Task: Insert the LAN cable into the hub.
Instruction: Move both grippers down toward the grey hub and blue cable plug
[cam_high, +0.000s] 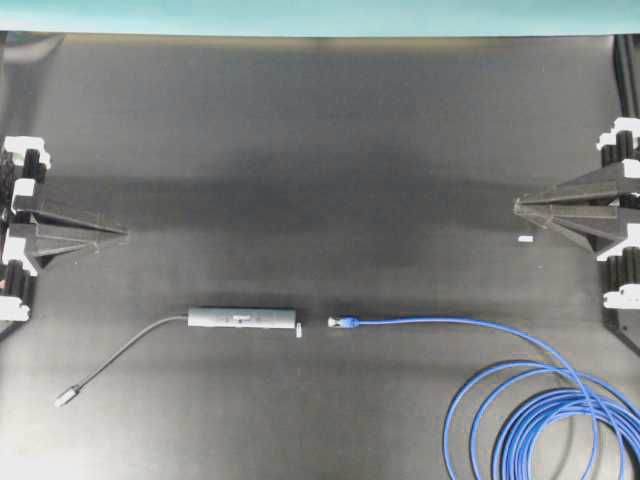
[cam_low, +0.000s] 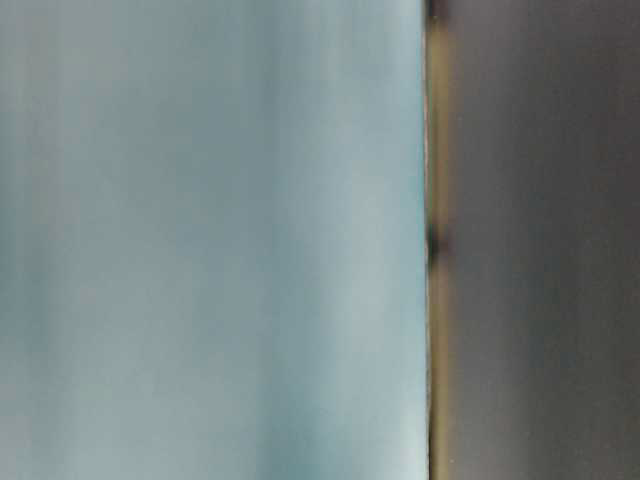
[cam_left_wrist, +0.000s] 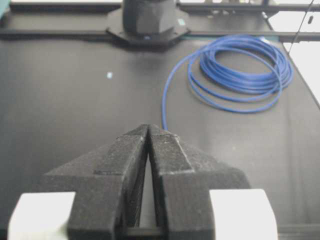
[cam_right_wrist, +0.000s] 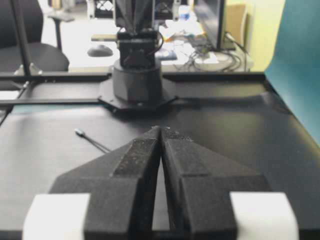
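Black worktop (cam_high: 320, 140) holds the hub (cam_high: 243, 318) mid-front, LAN cable (cam_high: 520, 420) plug just beside its right end; light floppy cable, best pinched behind the plug; left tool (cam_high: 124, 236) and right tool (cam_high: 517, 205) both closed, empty.

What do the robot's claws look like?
Both the left gripper and the right gripper are black, wedge-shaped, with rough black fingers narrowing to a point, and white blocks behind them.
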